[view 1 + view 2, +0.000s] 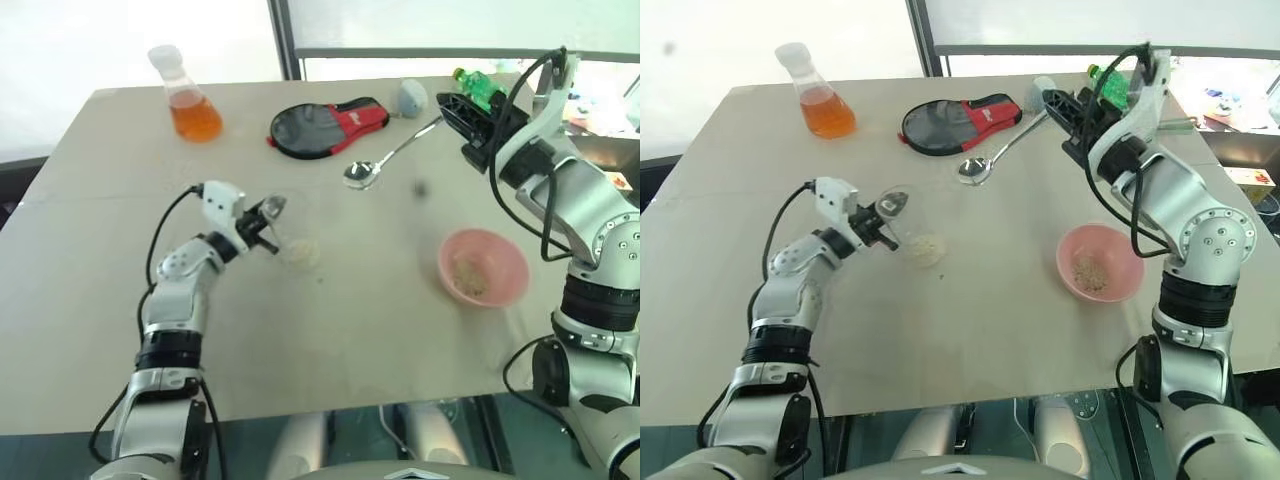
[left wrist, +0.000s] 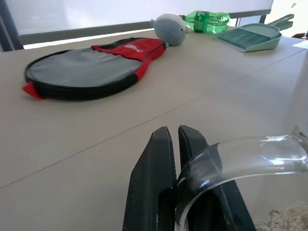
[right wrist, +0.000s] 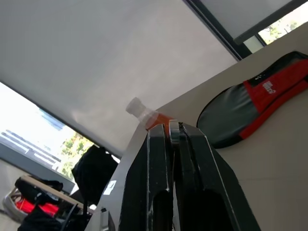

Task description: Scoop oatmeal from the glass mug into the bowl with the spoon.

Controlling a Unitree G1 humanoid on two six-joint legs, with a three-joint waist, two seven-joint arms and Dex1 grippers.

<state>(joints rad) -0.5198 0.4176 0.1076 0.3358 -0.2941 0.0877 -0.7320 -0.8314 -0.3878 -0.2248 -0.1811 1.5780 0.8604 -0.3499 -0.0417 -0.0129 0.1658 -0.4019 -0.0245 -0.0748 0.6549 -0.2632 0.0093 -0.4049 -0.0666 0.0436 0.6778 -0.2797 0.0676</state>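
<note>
- L gripper [image 2: 174, 159]: jaws pinched narrow on the rim of the glass mug [image 1: 912, 232], one finger inside, one outside; mug sits near-left of table centre, steadied for scooping.
- Oatmeal [image 2: 284, 219] in the mug: a thin pale layer at the bottom, so not much left to take.
- R gripper [image 1: 452, 106]: jaws closed on the handle end of the spoon [image 1: 385, 158], held up off the table at far right; handle runs down-left, head hangs between mug and bowl, well apart from both. Cannot tell if the head carries flakes.
- Bowl [image 1: 510, 262], pink, near-right of the table [image 1: 90, 330]: holds a small heap of oatmeal already, so at least some has gone across.
- Progress: looks past halfway; left to do, prob. dip spoon in mug again, carry over, tip into bowl, repeat till mug is bare.
- Farther out: conical flask [image 1: 188, 98] w/ orange liquid far left; black-red racket case [image 1: 325, 125] far centre; grey plush [image 2: 169, 29], green bottle [image 2: 208, 20], teal dustpan [image 2: 250, 37] far right.
</note>
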